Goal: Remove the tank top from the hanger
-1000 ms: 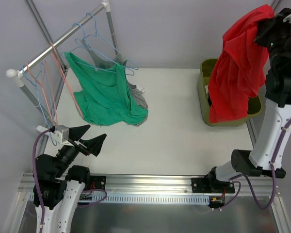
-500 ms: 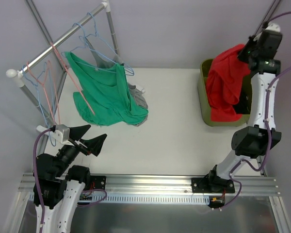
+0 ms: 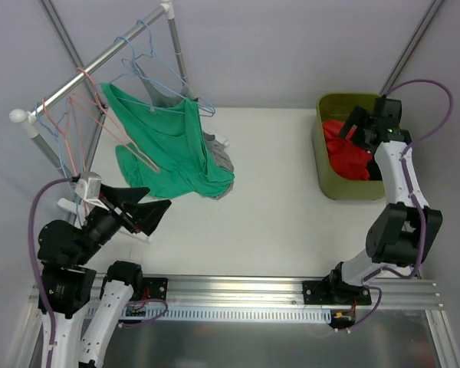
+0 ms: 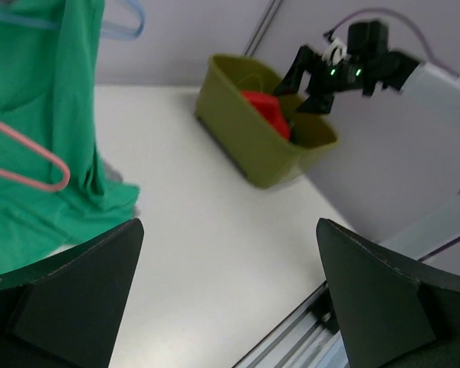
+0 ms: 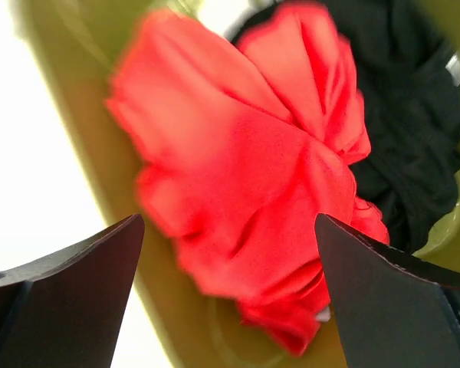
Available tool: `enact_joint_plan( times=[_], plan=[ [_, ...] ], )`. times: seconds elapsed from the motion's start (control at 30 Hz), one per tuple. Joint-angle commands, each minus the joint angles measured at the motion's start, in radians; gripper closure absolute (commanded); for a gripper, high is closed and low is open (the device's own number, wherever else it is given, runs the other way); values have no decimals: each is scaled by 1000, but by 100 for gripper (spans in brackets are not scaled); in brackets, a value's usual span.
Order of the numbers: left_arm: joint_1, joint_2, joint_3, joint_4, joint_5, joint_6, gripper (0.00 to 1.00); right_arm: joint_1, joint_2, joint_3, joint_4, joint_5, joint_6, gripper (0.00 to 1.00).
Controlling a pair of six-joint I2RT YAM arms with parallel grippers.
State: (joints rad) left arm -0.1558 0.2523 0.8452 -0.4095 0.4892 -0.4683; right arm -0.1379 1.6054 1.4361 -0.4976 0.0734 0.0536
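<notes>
Tabletop's (image 3: 276,192) far right corner: red top (image 3: 345,149) just landed in the bin (image 3: 320,153), right gripper (image 5: 228,222) and left gripper (image 4: 228,224) jaws gaping wide, empty, so the green tank top's (image 3: 169,149) next.

red tank top (image 3: 345,150): crumpled in bin (image 3: 353,188) | green tank top (image 3: 169,146): hangs on hanger (image 3: 205,106)

White counter (image 3: 284,207), things at two far corners.
We see an olive bin (image 3: 320,149) standing at its far right edge (red cloth (image 3: 345,153) heaped inside). Well apart, at far left, the lower folds of a green tank top (image 3: 169,146) and a grey garment (image 3: 221,157) just beside them seem to rest on the surface.
</notes>
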Motion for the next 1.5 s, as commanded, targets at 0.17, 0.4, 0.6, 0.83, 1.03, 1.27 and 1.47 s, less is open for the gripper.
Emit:
enact_joint_plan(
  times=[0.17,0.4,0.6,0.83,1.03,1.27,1.47],
  plan=[
    [4,296,438,72,52,-286,1,31,-346,49,48,-41,34,1],
    [-8,617,594,72,-144,-374,1,29,-518,-120,146,-449,144,0],
    [-204,812,741,58,-690,-256,1,37,-625,-273,249,-626,230,0],
    [-255,1004,838,58,-978,-251,1,44,-755,-448,309,-702,247,1],
    [-255,1127,894,58,-1035,-288,16,44,-828,-503,310,-715,244,0],
    [-254,1186,874,60,-1116,-345,32,44,-846,-517,312,-728,233,1],
    [-241,1200,847,60,-1140,-374,67,44,-851,-534,309,-731,226,0]
  ],
)
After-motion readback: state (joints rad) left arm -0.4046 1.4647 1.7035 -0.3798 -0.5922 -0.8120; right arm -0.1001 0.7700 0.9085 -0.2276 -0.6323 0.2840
